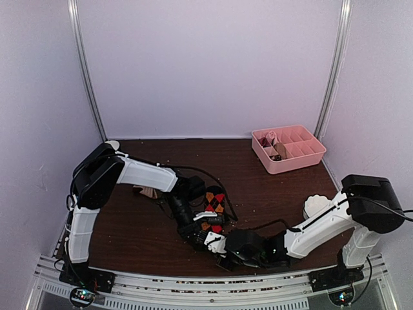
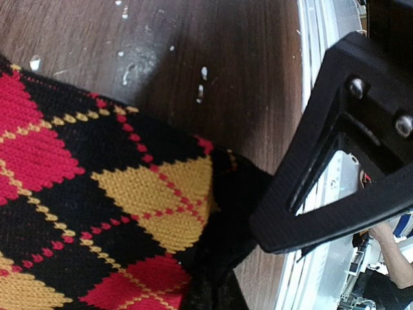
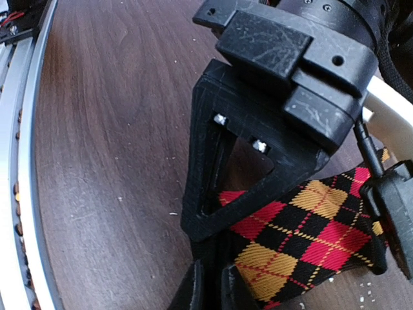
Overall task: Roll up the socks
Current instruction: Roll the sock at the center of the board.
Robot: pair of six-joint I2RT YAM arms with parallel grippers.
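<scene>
- Your right hand (image 3: 214, 285) has its fingers drawn nearly together on the black edge of the argyle sock (image 3: 303, 226).
- Your left hand (image 3: 197, 223) is closed, its tip pressed down on that same edge just beside the right hand. You cannot tell whether fabric is pinched in it.
- The argyle sock lies on the surface (image 3: 110, 161) near its front edge, between the two arms.
- The tan sock (image 1: 150, 192) sits well apart to the left, largely hidden under your left arm.
- The white bowl (image 1: 316, 205) stands beside your right arm, and the pink tray (image 1: 303, 152) is at the far right corner.
</scene>
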